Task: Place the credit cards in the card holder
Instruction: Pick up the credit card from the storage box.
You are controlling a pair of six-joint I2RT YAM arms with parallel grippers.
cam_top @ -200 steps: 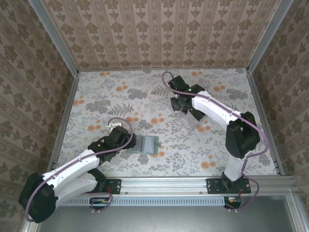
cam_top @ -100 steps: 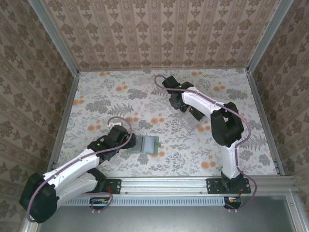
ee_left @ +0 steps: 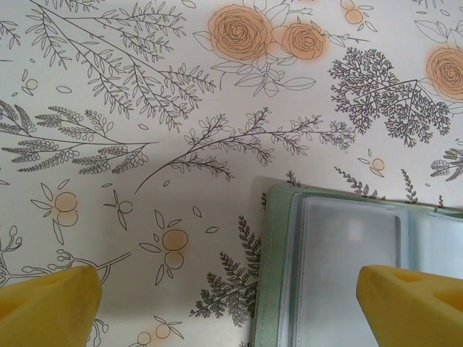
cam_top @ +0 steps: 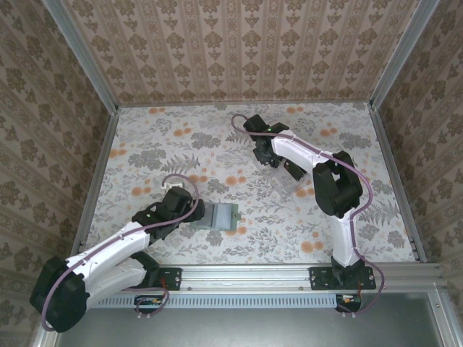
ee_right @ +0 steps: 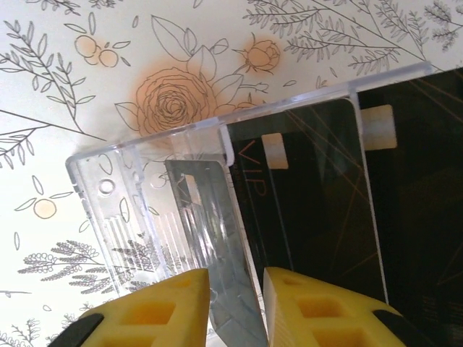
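At the lower left of the overhead view, my left gripper (cam_top: 197, 215) lies low over the flowered table (cam_top: 145, 152), its arm running in from the bottom left corner. Its own camera shows the left gripper (ee_left: 228, 307) spread wide, jaws standing at the two bottom corners of that frame with nothing between them gripped. Just right of it, near the bottom centre of the overhead frame, is the sage-green card holder (cam_top: 223, 216), lying flat and open. In the left wrist view the card holder (ee_left: 340, 275) fills the lower right, its pale clear pockets facing up and its stitched edge between the jaws, nearer the right one. Right of centre in the overhead frame, my right gripper (cam_top: 269, 155) points down at the far end of the clear tray (cam_top: 289, 182). From the right wrist camera, the right gripper (ee_right: 235, 282) is narrow, jaws on either side of a grey translucent leaf (ee_right: 210, 231) in the clear tray (ee_right: 108, 188); I cannot tell whether they pinch it. The black credit cards (ee_right: 311, 188) stand in the tray's slots at the right of that frame.
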